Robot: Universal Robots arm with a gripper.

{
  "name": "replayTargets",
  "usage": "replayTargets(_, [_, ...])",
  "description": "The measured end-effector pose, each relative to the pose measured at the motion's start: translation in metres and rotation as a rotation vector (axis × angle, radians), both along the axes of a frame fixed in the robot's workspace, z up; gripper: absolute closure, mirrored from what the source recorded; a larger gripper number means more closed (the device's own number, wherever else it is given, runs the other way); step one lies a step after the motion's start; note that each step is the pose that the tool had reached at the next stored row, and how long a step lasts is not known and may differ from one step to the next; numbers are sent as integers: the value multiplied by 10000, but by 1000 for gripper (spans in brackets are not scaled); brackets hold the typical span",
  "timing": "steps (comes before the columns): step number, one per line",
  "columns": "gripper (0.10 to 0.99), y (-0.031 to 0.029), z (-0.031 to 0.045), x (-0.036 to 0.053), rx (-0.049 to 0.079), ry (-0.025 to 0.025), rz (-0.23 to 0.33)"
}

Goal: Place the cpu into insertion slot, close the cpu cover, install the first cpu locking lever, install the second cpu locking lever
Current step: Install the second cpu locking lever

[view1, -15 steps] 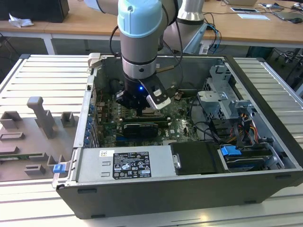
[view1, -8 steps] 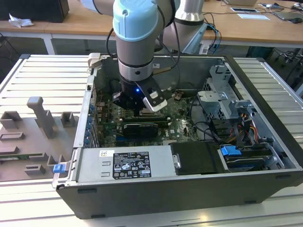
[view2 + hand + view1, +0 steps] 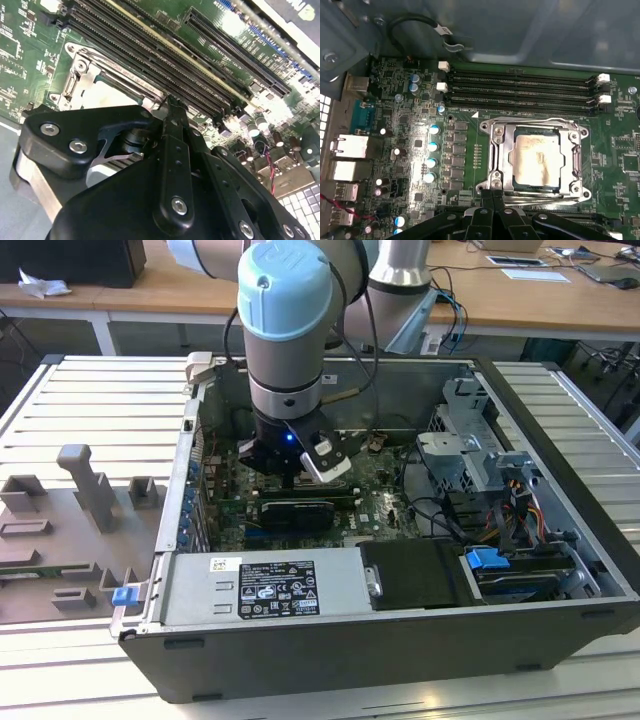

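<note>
Beside the cpu cover (image 3: pixel 536 159), closed over the cpu (image 3: pixel 536 160), my gripper (image 3: pixel 492 192) is clenched empty; slipping could scrape the motherboard (image 3: pixel 470 165).

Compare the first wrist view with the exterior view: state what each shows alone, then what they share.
First wrist view: the cpu sits in the insertion slot with the cpu cover framing it, long black memory slots beside it, and the gripper at the socket's edge. Exterior view: the open computer case, the arm reaching down into it, and a grey fixture tray at the exterior view's left. Both: the green motherboard.
</note>
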State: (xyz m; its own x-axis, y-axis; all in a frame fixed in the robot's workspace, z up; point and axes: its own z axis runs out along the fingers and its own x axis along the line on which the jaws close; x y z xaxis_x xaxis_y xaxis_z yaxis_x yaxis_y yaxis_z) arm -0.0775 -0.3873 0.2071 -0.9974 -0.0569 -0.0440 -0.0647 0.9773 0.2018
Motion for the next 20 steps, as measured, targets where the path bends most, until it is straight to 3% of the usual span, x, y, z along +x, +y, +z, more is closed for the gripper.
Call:
replayTargets(11, [980,-21,-110,-32,418,0,20])
replayTargets(13, [980,-22,-111,-35,438,1,21])
replayTargets(15, [980,-21,-86,-35,456,-5,19])
replayTargets(20, [980,-22,99,-35,451,2,19])
